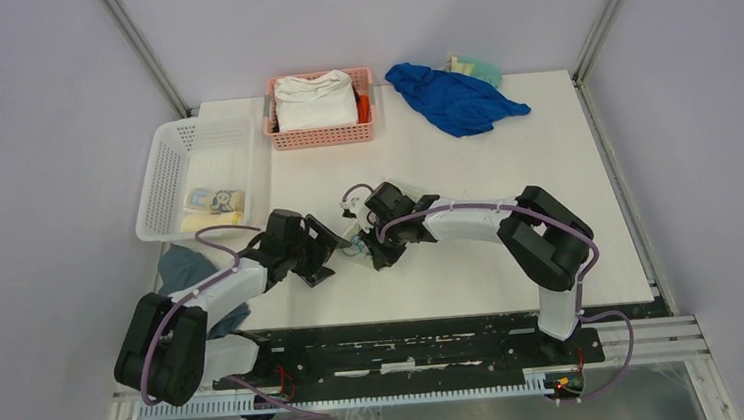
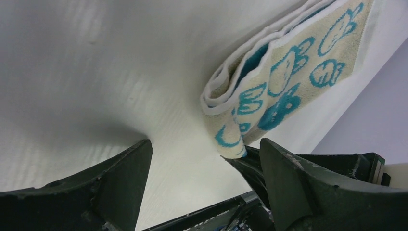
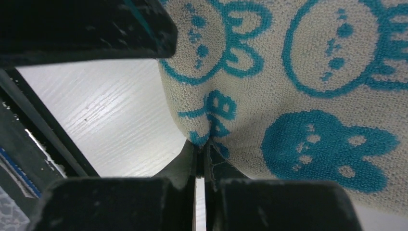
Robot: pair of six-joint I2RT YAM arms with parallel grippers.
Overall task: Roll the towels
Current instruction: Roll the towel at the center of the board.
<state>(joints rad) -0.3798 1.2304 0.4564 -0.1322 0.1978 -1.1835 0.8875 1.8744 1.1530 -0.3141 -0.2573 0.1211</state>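
Two claws meet low over the table (image 1: 512,259), just beyond the arm bases. The left gripper (image 2: 204,144) is spread wide with nothing between its fingers, its mouth facing the rabbit towel (image 2: 284,72). The right gripper (image 3: 199,150) is pressed together on a corner of that towel, with the blue-printed pile bunched between its tips. From above, only a sliver of the towel shows between the two wrists. The left wrist view shows it lying in loose layers with a curled end, folded or partly wound rather than a tight roll, so I judge this one to be in mid-work: the roll has yet to be finished and put away. A grey-blue cloth (image 1: 184,268) lies under the left arm at the table's near left edge. Farther left, the white basket (image 1: 159,172) holds a yellow roll (image 1: 210,222) and a beige roll (image 1: 215,198), which look done. At the far side stand a pink basket (image 1: 322,138) with a white folded cloth (image 1: 315,104), a crumpled blue cloth (image 1: 455,98) and something pale green (image 1: 477,65) behind it.
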